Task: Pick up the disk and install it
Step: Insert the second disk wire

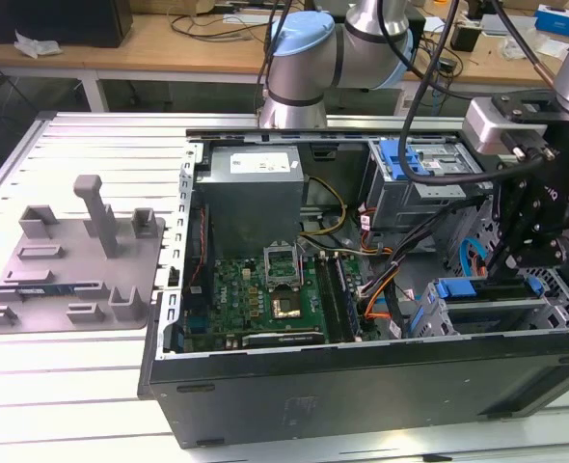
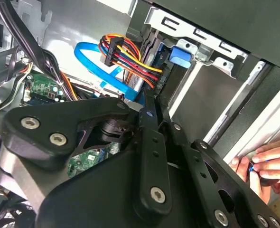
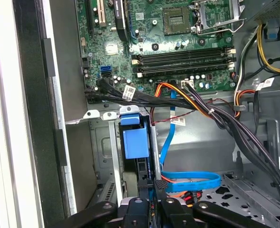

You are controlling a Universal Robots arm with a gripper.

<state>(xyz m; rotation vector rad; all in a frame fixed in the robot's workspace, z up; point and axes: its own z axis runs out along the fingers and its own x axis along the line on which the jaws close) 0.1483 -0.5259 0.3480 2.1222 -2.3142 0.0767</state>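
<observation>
Currently the open computer case is seen on the slatted table. The disk is seated edge-on in the drive cage, with the gripper pinched tight on its blue carrier.

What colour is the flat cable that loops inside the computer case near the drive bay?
The flat cable is bright blue. It shows best in the first wrist view.
</observation>
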